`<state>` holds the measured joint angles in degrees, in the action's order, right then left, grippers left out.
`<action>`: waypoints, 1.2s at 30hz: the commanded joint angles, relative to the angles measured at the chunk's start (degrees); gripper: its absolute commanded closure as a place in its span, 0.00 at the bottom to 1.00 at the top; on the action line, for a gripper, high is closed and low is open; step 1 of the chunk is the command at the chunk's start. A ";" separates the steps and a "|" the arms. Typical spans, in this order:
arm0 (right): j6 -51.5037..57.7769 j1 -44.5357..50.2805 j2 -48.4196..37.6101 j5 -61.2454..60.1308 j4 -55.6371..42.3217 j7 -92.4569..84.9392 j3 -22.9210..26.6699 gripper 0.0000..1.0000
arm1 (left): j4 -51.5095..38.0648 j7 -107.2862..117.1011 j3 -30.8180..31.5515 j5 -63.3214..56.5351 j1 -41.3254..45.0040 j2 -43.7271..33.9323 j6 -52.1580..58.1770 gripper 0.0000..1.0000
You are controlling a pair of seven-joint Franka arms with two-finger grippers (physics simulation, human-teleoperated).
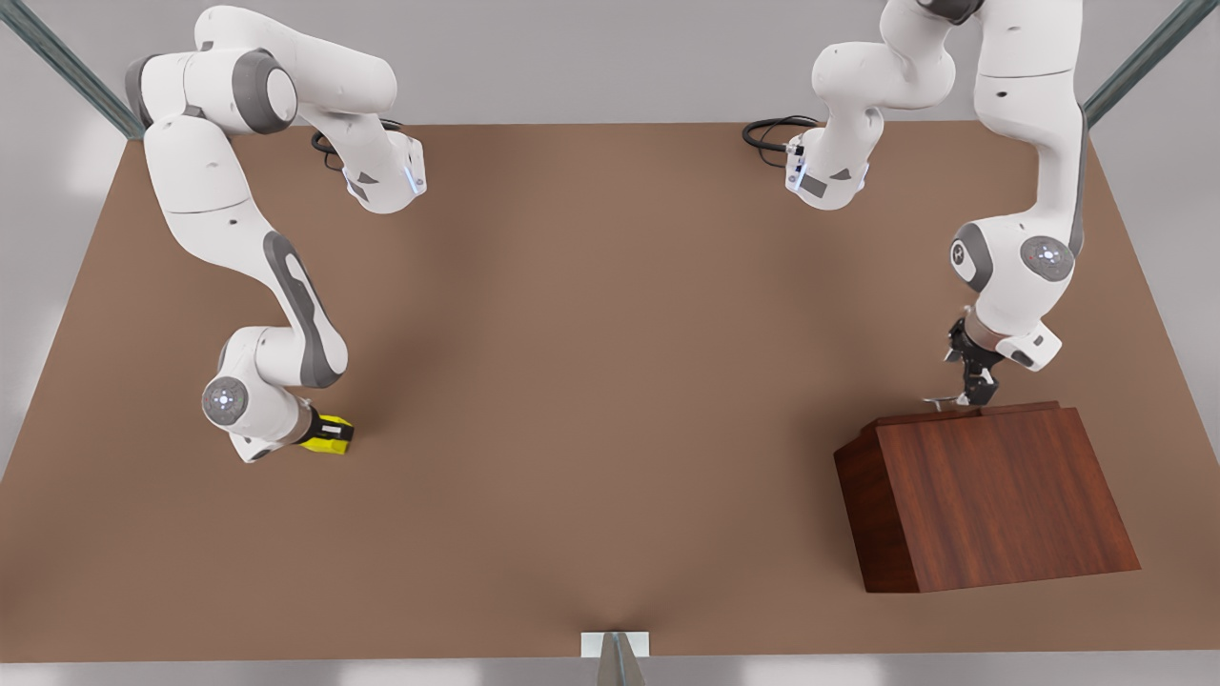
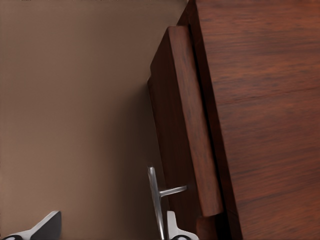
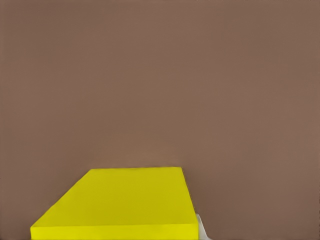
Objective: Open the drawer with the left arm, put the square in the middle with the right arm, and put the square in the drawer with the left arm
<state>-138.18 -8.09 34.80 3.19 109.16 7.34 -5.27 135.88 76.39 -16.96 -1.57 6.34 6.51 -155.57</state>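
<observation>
Front view: your left pincer [image 1: 972, 389] reaches down to the thin silver handle [image 1: 939, 402] at the far edge of the wood-grain cabinet [image 1: 991, 500] on the front view's right, while your right pincer [image 1: 329, 433] sits low over the yellow square [image 1: 334, 440] on the matte brown tabletop [image 1: 610, 381] at the front view's left, well apart from the cabinet. The dark fingers bracket the square; whether they grip it you cannot tell.

Left wrist view: the drawer [image 2: 182, 125], a dark reddish-brown slab, stands just proud of the cabinet face. The bar handle sits between the spread fingertips [image 2: 172, 227], one touching or just beside it, the other well off. Close squarely on the bar before drawing straight out along the slide; a skewed pull would likely bind.

Right wrist view: the square's flat, bright top [image 3: 125, 200] lies close under the camera, sharp-edged and smooth, on plain tabletop.
</observation>
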 commanded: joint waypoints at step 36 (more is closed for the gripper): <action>24.71 55.81 28.13 3.57 -58.62 95.75 -1.59 0.32 | 2.55 -0.54 -2.29 -1.59 0.25 -3.96 7.38 0.00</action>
<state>-113.91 47.73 63.02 6.79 50.54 103.03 -6.94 138.43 75.85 -19.25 -3.08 6.84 2.55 -147.89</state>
